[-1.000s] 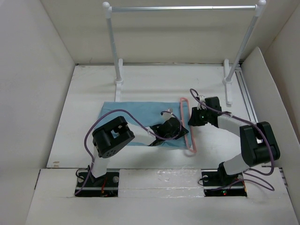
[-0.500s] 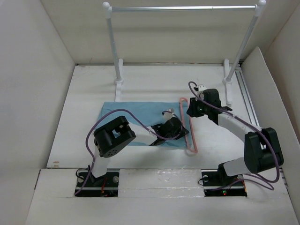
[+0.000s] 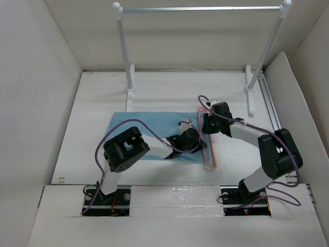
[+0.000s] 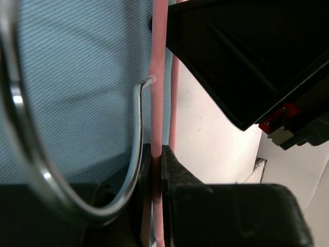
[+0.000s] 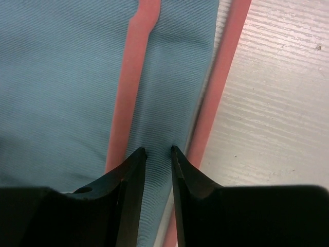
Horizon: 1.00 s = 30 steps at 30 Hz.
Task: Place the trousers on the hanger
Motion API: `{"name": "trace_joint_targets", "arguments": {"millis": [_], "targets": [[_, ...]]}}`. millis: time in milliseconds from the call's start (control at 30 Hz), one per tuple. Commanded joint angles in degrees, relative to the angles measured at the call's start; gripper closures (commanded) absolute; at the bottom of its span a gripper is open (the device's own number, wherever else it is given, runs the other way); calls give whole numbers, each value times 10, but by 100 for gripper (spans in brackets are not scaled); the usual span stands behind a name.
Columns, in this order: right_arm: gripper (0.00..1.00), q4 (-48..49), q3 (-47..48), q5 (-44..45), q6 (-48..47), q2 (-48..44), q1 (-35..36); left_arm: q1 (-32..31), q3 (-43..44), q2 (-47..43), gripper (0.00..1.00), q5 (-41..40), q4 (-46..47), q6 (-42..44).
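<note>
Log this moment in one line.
left end effector: shut on hanger | right end effector: narrowly open over trousers | hanger: overlapping trousers edge

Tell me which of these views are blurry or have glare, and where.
Top external: sharp, evenly lit, no strong glare. Left wrist: the hook near the lens is blurred with a bright glint; the hanger is sharper. Right wrist: the trousers weave is crisp; the dark fingers show no detail.
</note>
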Motion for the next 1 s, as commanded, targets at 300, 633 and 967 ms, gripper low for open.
{"name": "trace_joint_targets", "arguments": {"millis": [300, 633, 967], "targets": [[62, -40, -22, 139, 46, -44, 69, 7, -6, -16, 100, 6, -35, 24], [56, -31, -55, 129, 61, -28, 74, 7, -1, -17, 100, 5, -45, 31], [82, 96, -112, -30, 94, 28, 48, 7, 6, -28, 100, -9, -79, 45]]}}
